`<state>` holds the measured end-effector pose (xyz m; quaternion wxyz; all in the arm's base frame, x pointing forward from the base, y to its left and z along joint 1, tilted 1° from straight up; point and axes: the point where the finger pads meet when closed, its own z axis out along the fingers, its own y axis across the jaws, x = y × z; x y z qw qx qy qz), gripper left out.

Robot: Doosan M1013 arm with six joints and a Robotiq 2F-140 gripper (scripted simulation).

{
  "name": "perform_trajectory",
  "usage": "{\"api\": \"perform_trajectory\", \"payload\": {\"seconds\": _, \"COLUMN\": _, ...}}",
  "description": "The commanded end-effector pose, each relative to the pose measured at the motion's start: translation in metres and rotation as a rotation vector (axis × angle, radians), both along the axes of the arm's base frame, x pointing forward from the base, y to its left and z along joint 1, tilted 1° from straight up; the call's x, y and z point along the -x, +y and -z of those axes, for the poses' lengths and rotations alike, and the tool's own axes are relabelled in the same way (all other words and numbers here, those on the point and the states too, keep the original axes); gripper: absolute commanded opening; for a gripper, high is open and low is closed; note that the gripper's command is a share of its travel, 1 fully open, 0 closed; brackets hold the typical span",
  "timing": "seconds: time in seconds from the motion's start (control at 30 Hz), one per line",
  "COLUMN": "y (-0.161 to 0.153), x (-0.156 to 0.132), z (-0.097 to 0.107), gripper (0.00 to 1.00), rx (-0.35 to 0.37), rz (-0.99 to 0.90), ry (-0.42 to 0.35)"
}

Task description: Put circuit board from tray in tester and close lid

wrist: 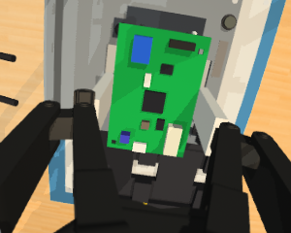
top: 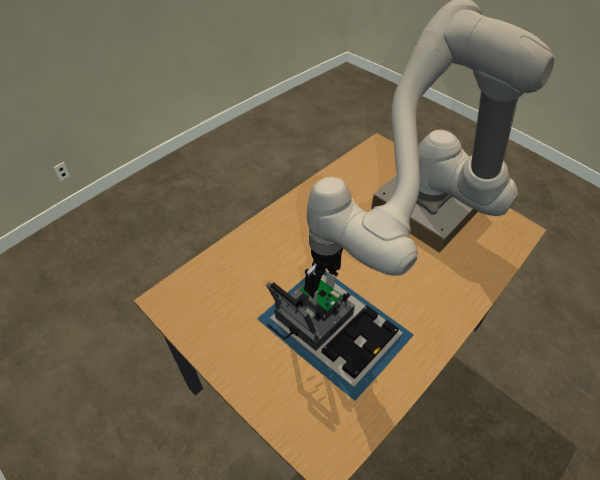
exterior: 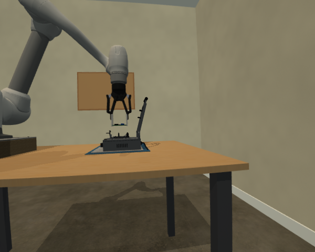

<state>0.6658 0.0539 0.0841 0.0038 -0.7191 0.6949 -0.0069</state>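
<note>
Circuit board (top: 327, 299) (exterior: 119, 125) (wrist: 128, 92): level above tester (top: 334, 329) (exterior: 121, 145) (wrist: 80, 63), connector end hookward.
Hand (top: 321, 288) (exterior: 119, 124) (wrist: 154, 94): pinching board's long edges.
Lid (top: 290, 304) (exterior: 142, 117): open.
Posts: align board against all three, lower flat, release only once both pins pass through.

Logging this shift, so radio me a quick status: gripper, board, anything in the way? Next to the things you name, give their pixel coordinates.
Gripper (top: 314, 292) (exterior: 119, 124) (wrist: 154, 94) shut on circuit board (top: 325, 295) (exterior: 119, 125) (wrist: 157, 87). Board held above tester (top: 316, 342) (exterior: 121, 145), not seated. Lid (top: 293, 308) (exterior: 142, 116) open; nothing seen blocking.

Off-white rounded arm (top: 406, 118) (exterior: 81, 38), black claw (top: 321, 273) (exterior: 119, 123) (wrist: 154, 94).
</note>
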Motion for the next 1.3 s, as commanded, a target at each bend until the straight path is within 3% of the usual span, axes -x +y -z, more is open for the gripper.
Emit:
{"api": "perform_trajectory", "payload": {"seconds": 0.0, "y": -0.0056, "x": 0.0019, "z": -0.0009, "gripper": 0.46, "rx": -0.005, "rz": 0.001, "ry": -0.002}}
{"api": "perform_trajectory", "payload": {"seconds": 1.27, "y": -0.0102, "x": 0.0028, "z": -0.0013, "gripper": 0.46, "rx": -0.005, "rz": 0.001, "ry": -0.002}}
